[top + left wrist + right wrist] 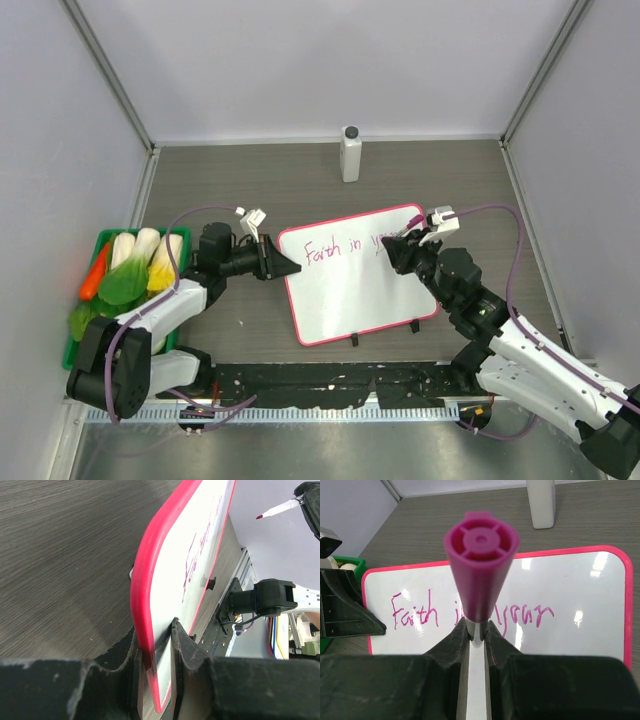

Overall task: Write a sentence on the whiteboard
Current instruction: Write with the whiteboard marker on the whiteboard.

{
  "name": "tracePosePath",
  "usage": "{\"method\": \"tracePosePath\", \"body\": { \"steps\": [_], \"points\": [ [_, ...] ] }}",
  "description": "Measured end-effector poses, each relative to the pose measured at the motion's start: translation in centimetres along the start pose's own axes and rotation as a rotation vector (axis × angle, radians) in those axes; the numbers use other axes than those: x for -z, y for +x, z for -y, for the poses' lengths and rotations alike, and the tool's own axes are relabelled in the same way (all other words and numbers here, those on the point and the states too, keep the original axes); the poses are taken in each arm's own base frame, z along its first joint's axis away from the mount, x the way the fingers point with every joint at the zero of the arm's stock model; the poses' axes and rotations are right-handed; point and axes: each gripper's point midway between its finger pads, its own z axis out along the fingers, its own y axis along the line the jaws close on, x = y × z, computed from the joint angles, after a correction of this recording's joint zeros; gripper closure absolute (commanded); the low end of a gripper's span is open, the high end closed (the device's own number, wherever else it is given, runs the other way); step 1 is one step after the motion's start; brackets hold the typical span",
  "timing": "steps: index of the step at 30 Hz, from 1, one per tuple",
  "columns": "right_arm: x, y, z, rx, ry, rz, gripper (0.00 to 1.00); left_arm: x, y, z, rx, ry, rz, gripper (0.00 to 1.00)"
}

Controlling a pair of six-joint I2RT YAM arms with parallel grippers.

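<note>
Pink-framed white board with round corners sits in the middle of the table. Its long side runs left to right. The left pincer is clamped on its left edge. The right pincer is squeezed tight on a fat pink marker pen. The pen tip looks lifted well off the board, by the right end of the pink handwriting, "Faith in your". The bare white space lies under those words, nearer the robot. I think the pen must go left and down to start a new line.
</note>
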Motion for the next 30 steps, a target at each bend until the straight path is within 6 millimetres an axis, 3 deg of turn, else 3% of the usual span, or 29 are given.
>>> {"method": "tracePosePath", "body": {
  "steps": [30],
  "points": [
    [-0.14,0.43,0.27,0.033,0.009,-0.003,0.99,0.16,0.02,0.02,-0.004,-0.005,0.008,1.00]
  ]
}}
